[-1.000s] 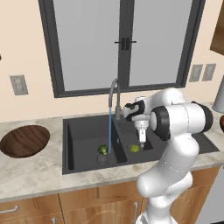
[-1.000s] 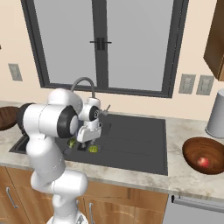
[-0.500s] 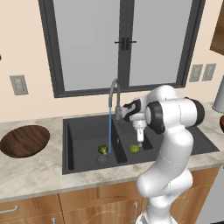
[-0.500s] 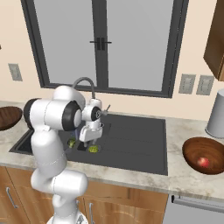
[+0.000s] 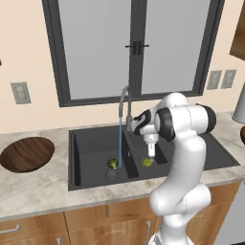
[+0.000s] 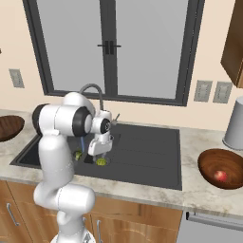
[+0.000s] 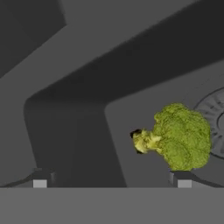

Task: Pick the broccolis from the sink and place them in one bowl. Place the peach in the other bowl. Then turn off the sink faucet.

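Observation:
My gripper (image 5: 151,152) hangs open inside the black sink (image 5: 91,139), just above a green broccoli (image 5: 147,162) on the floor of the right basin. In the hand view this broccoli (image 7: 177,138) lies close to the right fingertip (image 7: 181,179), off to the side of the gripper (image 7: 110,181), beside a round drain (image 7: 216,118). A second broccoli (image 5: 113,163) lies in the left basin near the water stream (image 5: 119,143) that runs from the grey faucet (image 5: 125,103). The peach (image 6: 219,175) sits in the right wooden bowl (image 6: 209,161). Another wooden bowl (image 5: 26,153) stands on the left counter.
A window with a dark frame (image 5: 136,48) rises behind the sink. A grey canister (image 6: 235,129) stands at the back right of the counter. Wall outlets (image 6: 211,91) sit on the backsplash. The divider between the basins (image 5: 131,158) lies just left of the gripper.
The arm's elbow has swung a little to the left while the hand stays low over the same broccoli. The jaws remain wide apart. Water keeps running.

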{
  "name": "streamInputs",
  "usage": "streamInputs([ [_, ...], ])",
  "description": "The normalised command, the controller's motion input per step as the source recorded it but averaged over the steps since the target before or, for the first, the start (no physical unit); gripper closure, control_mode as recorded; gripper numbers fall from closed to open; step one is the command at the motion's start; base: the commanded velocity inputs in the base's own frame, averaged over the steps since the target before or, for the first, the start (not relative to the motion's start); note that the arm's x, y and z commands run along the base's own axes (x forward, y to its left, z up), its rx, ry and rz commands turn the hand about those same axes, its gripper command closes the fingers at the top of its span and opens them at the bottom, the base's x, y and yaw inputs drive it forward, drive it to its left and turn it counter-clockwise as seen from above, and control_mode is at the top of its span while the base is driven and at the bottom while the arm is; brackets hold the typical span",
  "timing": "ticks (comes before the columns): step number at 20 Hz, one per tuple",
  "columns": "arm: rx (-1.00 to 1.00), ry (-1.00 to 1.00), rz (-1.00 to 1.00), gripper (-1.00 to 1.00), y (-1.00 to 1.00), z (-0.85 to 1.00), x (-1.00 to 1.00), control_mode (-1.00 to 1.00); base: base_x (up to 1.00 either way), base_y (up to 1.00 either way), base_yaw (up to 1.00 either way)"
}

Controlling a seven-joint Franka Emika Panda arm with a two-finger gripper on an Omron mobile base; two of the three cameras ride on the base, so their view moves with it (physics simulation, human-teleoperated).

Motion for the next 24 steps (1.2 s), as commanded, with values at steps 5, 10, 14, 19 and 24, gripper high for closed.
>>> streamInputs([
  [5,0.00,0.00,0.00,-1.00,0.00,-0.17,0.22,-1.00,0.00,0.00,0.00],
  [10,0.00,0.00,0.00,-1.00,0.00,-0.22,0.16,-1.00,0.00,0.00,0.00],
  [14,0.00,0.00,0.00,-1.00,0.00,-0.23,0.23,-1.00,0.00,0.00,0.00],
  [19,0.00,0.00,0.00,-1.00,0.00,-0.19,0.21,-1.00,0.00,0.00,0.00],
  [24,0.00,0.00,0.00,-1.00,0.00,-0.15,0.17,-1.00,0.00,0.00,0.00],
])
